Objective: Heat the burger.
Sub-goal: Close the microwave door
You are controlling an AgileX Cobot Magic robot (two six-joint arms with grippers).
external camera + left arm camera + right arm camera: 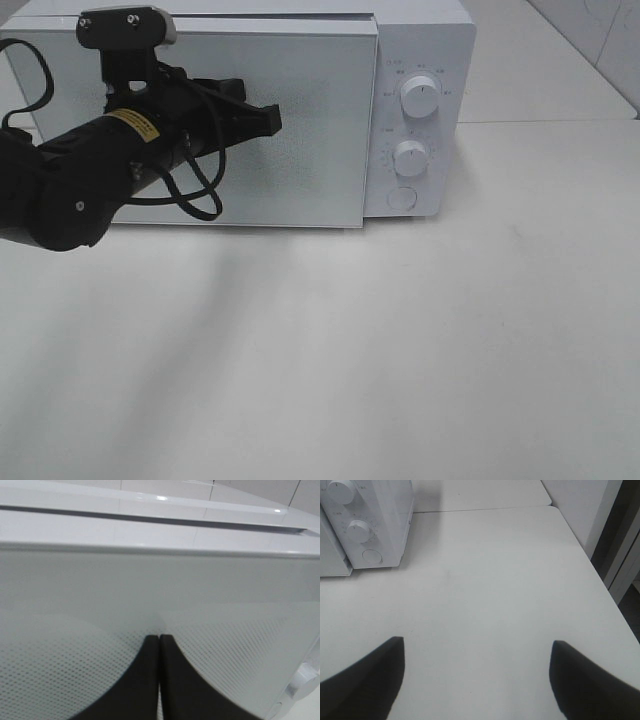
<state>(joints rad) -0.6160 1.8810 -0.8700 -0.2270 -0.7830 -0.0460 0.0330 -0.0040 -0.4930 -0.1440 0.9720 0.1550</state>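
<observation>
My left gripper (274, 120) is clenched - its 2 black fingers (145, 680) press flat together with nothing between them. It sits raised in front of the white box-shaped microwave oven (420, 30), tip aimed at the middle of the oven's wide frosted door (310, 150). The left wrist view puts the tip (159, 639) very near the dotted panel, but I cannot tell whether it touches. A looped black cable (195, 195) hangs from that arm in front of the door.

The door covers the oven's front, and its dotted panel shows me nothing of the inside. To the right of the door, the control strip carries 2 round white knobs, 1 upper (420, 96) and 1 lower (410, 157), with a round white button (402, 197) beneath them.

My right gripper (476, 642) is released - its jaws stand wide apart, holding nothing, above the plain white worktop (420, 350) off to the right of the oven, with the knobs visible from its wrist camera.

The burger shows in none of my 3 views, so I cannot tell where it is.
</observation>
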